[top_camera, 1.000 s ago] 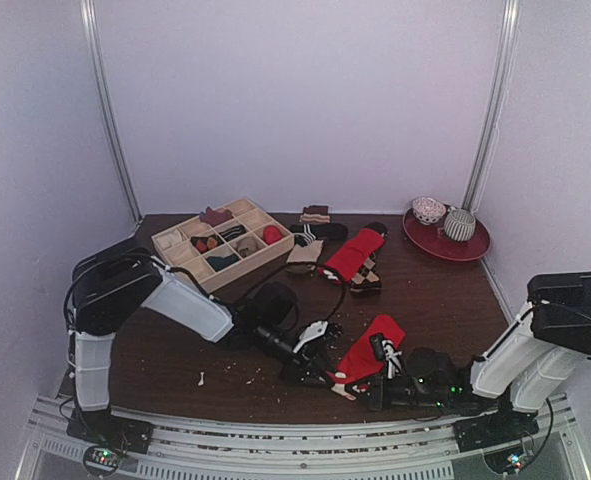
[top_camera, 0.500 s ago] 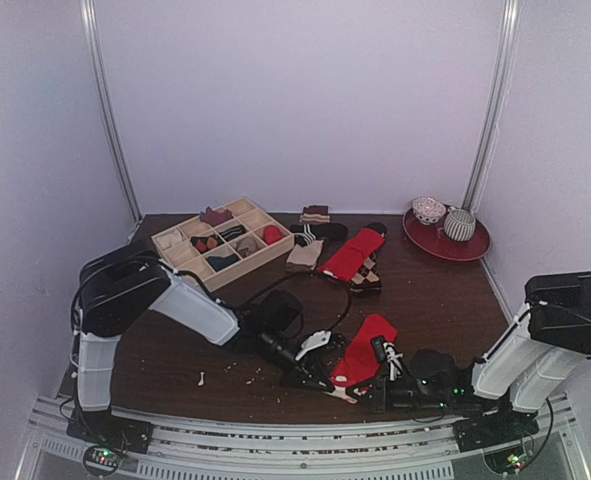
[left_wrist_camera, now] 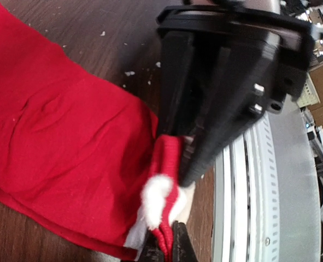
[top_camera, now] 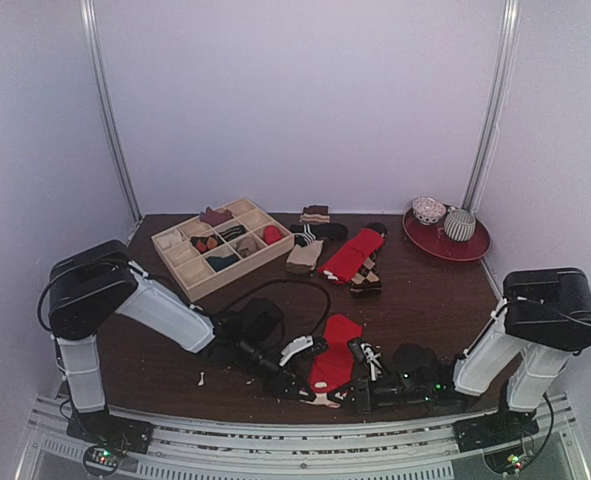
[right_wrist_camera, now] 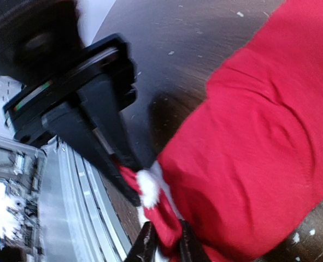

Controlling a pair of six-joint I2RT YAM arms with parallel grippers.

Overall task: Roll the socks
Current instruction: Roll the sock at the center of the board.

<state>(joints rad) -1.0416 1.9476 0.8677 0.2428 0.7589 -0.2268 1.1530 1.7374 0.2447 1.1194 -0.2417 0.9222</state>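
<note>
Top external: shows a red soft-fabric sock with a white-striped end (top_camera: pixel 335 352) lying on the dark brown wooden table (top_camera: pixel 175 300) near the front edge, between the two arms, striped end toward the rail. Left gripper (top_camera: pixel 305 388) and right gripper (top_camera: pixel 353 392) both low at that end, one from each side, tips nearly meeting. Farther back: a cream-tan fabric sock (top_camera: pixel 305 255) flat just beside a red sock (top_camera: pixel 355 252), both well apart from the grippers. Pale wooden divided tray (top_camera: pixel 215 245) at back left, round red plate (top_camera: pixel 470 248) with two bowls at back right.

Left wrist: left gripper (left_wrist_camera: pixel 164 250) pressed together on the striped cuff, red-and-white fabric bunched between its tips. Rest of the sock (left_wrist_camera: pixel 68 153) spread flat on the table (left_wrist_camera: pixel 106 33), white specks (left_wrist_camera: pixel 129 72) scattered nearby. Right gripper (left_wrist_camera: pixel 187 166) angled in, black fingers touching the same cuff just beside the left tips.

Right wrist: right gripper (right_wrist_camera: pixel 164 245) narrow, a fold of red cuff pinched between its fingers. Left gripper (right_wrist_camera: pixel 133 183) opposite, tips at the white tuft of the cuff. Sock body (right_wrist_camera: pixel 248 142) spread to the right over the table (right_wrist_camera: pixel 205 33).
</note>
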